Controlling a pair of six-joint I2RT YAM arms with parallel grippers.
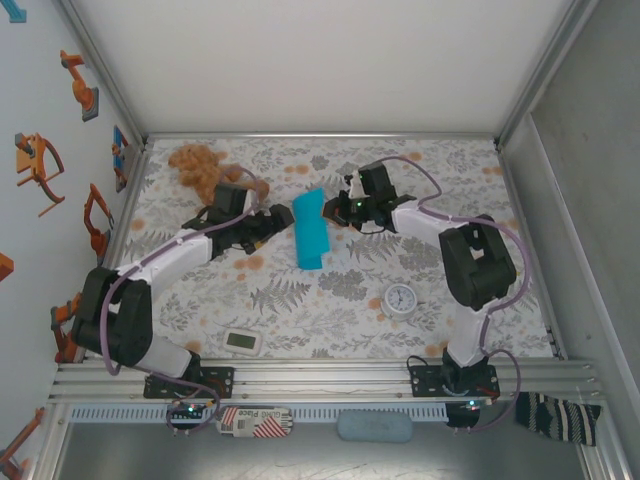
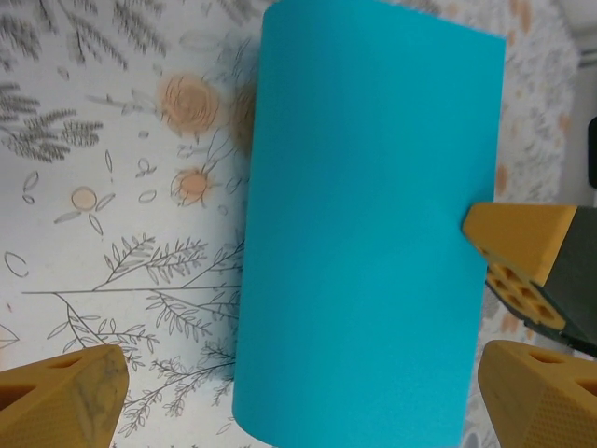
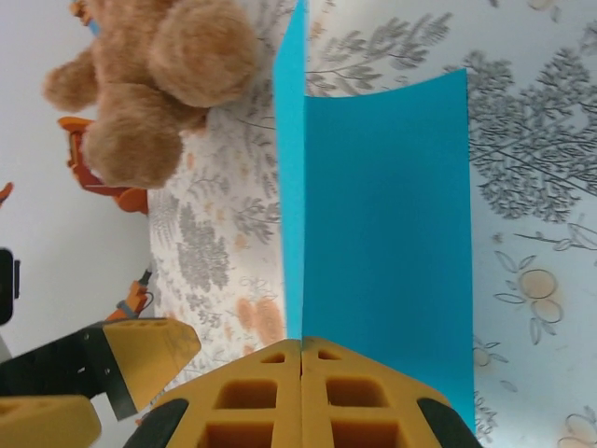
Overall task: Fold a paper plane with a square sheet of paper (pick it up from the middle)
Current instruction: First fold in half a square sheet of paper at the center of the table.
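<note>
A: Where is the thin turquoise-blue sheet of paper [image 1: 308, 230]?
B: Folded, near the fluffy brown teddy bear [image 1: 203, 168]. My right gripper [image 3: 300, 350] pinches its edge. My left gripper [image 1: 272, 222] gapes wide beside it.

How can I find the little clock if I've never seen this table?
Look at the table with the leaf-and-flower cloth, then at the near right part, just left of the right arm. The clock lies there: small, round and white with a dial, unlike the white rectangular gadget further left and the folded blue paper in the middle.
</note>
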